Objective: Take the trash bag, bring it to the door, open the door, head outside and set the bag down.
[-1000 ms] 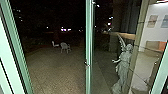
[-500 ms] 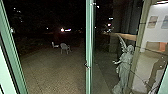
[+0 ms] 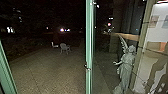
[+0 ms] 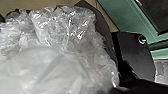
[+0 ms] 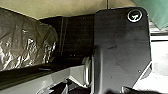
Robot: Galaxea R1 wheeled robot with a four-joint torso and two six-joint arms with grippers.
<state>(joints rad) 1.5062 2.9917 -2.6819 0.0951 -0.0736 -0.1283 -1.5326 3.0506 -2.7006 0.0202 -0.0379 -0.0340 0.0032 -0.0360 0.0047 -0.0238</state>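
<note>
Since the earlier frames, the green door frame (image 3: 7, 72) has slid outward as the head view shifted. I cannot tell whether the left claw or right claw is apart or clamped. Outside lies dark paving (image 3: 47, 72) with white chairs (image 3: 64, 47); a winged statue (image 3: 126, 65) stands right of the green upright (image 3: 88, 45). The translucent trash bag (image 4: 57, 62) bulks close before the left wrist camera.
</note>
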